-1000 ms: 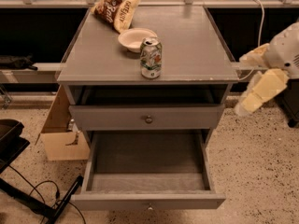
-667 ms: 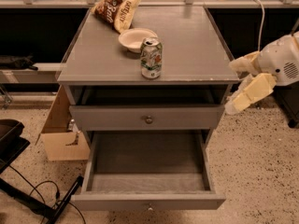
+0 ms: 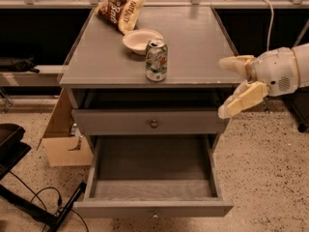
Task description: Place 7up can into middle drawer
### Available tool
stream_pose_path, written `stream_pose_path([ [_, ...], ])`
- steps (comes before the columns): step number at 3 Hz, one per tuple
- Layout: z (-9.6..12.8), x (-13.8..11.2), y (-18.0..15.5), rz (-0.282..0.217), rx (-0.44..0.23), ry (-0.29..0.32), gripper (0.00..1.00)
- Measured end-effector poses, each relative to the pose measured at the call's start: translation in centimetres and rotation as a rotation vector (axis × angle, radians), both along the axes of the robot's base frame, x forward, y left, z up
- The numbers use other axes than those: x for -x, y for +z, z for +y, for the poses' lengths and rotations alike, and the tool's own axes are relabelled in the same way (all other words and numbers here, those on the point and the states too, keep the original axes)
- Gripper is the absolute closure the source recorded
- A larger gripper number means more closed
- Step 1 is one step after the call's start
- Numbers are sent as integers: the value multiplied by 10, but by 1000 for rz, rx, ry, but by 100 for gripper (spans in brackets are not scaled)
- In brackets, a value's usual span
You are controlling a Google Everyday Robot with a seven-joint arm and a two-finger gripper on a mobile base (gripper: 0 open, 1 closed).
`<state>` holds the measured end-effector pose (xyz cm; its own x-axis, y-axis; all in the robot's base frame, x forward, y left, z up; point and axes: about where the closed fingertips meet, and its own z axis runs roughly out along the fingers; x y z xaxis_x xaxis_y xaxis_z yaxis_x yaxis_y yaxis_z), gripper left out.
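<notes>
The 7up can [image 3: 156,60], green and white with a silver top, stands upright near the front edge of the grey cabinet top [image 3: 193,47]. The middle drawer [image 3: 153,183] is pulled wide open below, with an empty dark grey tray and a small knob on its front panel. My gripper [image 3: 222,88] hangs in the air off the cabinet's right front corner. It is to the right of the can, a little above the top surface, and well apart from the can. It is open and empty, with its cream fingers [image 3: 242,101] pointing left.
A white bowl [image 3: 141,39] sits just behind the can, and two snack bags [image 3: 119,7] lie at the back. A slightly open drawer with a knob [image 3: 153,123] sits above the wide open drawer. A cardboard box [image 3: 65,139] and cables [image 3: 43,207] are on the floor at left.
My gripper has moved left toward the cabinet's right front corner and stays open. The can and the drawers have not moved.
</notes>
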<state>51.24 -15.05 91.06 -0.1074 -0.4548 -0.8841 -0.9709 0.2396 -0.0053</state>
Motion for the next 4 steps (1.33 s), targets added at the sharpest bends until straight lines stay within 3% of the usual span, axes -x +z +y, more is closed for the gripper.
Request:
stream_pose_path([
  [1, 0, 0, 0, 0, 0, 0, 0],
  [2, 12, -24, -13, 6, -63, -44, 0],
  [4, 51, -99, -9, -58, -184, -76, 0],
])
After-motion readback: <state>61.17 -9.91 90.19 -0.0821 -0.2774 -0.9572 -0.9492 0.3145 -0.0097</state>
